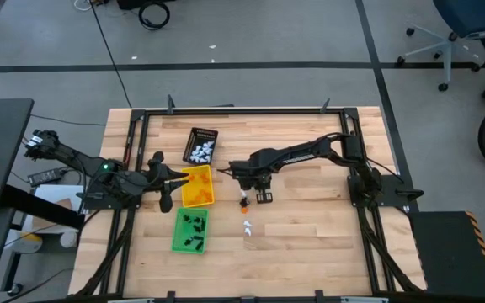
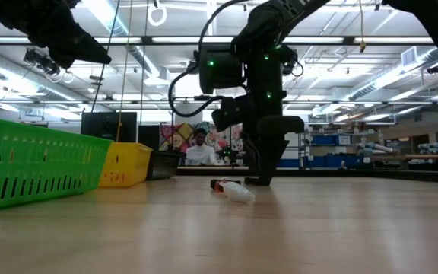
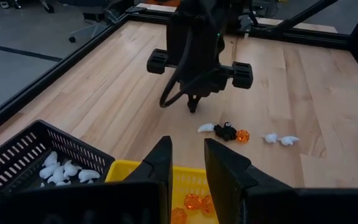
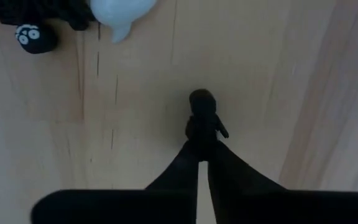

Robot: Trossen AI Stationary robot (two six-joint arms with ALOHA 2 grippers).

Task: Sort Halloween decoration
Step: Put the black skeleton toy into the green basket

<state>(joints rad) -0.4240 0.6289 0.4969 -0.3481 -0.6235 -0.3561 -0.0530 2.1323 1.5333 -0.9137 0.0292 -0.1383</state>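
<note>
Several tiny Halloween trinkets lie on the wooden table: a white one (image 3: 206, 127), a black one (image 3: 225, 131), an orange one (image 3: 242, 135) and two more white ones (image 3: 278, 139). My right gripper (image 1: 244, 192) points straight down beside them, its tips at the tabletop (image 3: 193, 106), shut on a small black trinket (image 4: 202, 106). My left gripper (image 3: 194, 165) hovers open over the yellow tray (image 1: 197, 187), which holds orange trinkets (image 3: 191, 204). There is nothing between its fingers. My right gripper pinches the small black trinket (image 4: 202, 115) between its two fingertips, coming from above and pointing down. The trinket sticks out just past the tips, at or barely above the tabletop; whether it still rests on the wood cannot be told.
A black tray (image 1: 200, 145) with white trinkets (image 3: 61, 171) stands behind the yellow one, and a green tray (image 1: 190, 231) with black trinkets in front of it. Bare wood lies to the right of the loose trinkets. A person stands in the room beyond (image 2: 200, 148).
</note>
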